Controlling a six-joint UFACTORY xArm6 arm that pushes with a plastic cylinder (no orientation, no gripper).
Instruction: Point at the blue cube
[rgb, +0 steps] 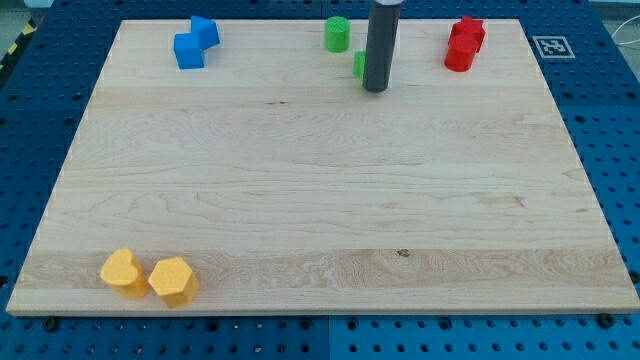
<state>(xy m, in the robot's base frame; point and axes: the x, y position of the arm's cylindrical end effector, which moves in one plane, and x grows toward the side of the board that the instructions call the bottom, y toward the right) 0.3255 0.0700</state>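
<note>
Blue cube (188, 51) sits up in the view's top-left corner of the wooden board (300, 190), touching a second blue block (206, 31) that's just above and to its right; that one's shape I can't really make out. My tip (375, 89) is down on the board near the top edge, a bit right of centre, so it's well apart from the blue pair; there's no gripper on this rig, just the straight dark rod (381, 40), so nothing opens or closes and it isn't holding anything. Right beside the rod on its left a small green block (359, 64) peeks out, partly hidden, can't tell if they touch; a green cylinder (337, 34) stands a little further up and left. Two red blocks (464, 44) are bunched together toward the top right; two yellow blocks, one (121, 270) and the other (173, 281), sit side by side in the bottom-left corner, touching or nearly so.
</note>
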